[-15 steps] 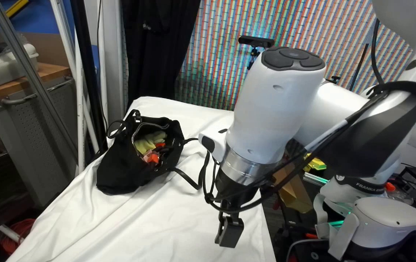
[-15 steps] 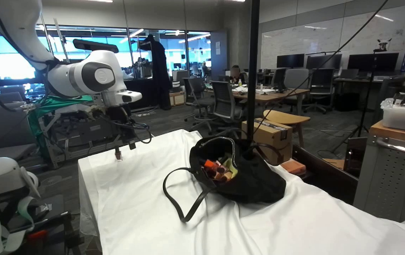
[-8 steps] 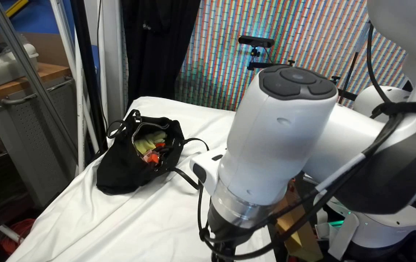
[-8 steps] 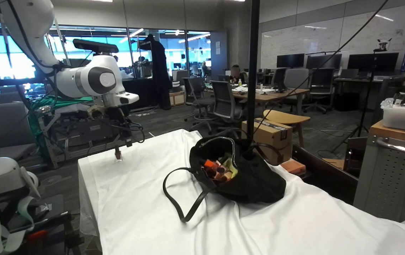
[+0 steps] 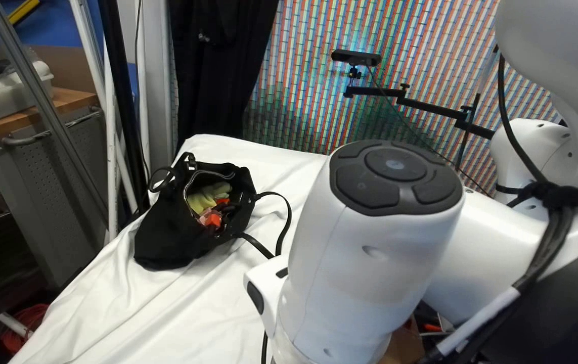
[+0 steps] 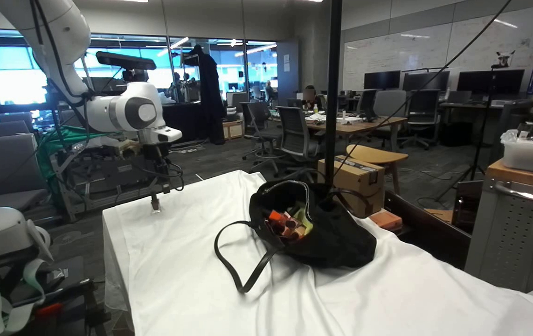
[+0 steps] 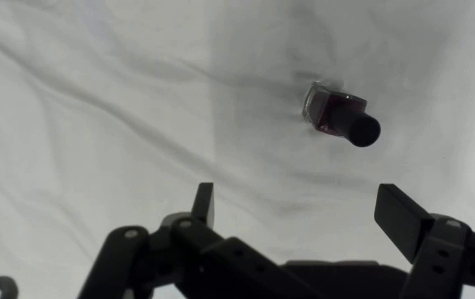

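Note:
A small bottle with dark red contents, clear glass walls and a black cap stands on the white cloth in the wrist view. My gripper is open, its two dark pads well apart with only cloth visible between them. The bottle lies beyond the fingertips, toward the right one, and is not touched in that view. In an exterior view the bottle shows near the far left part of the table, close below the gripper's dark fingers. Elsewhere the gripper is cut off by the lower frame edge, behind the white arm.
A black bag lies open on the white-clothed table, holding yellow-green cloth and orange pieces. Its strap loops over the cloth. A black pole rises behind the bag. A camera sits on a bracket.
The arm has shifted nearer the camera and down in an exterior view, taking the gripper out of frame there. Elsewhere the gripper hardly seems to have moved. Bottle and bag have stayed put; the jaws stay wide.

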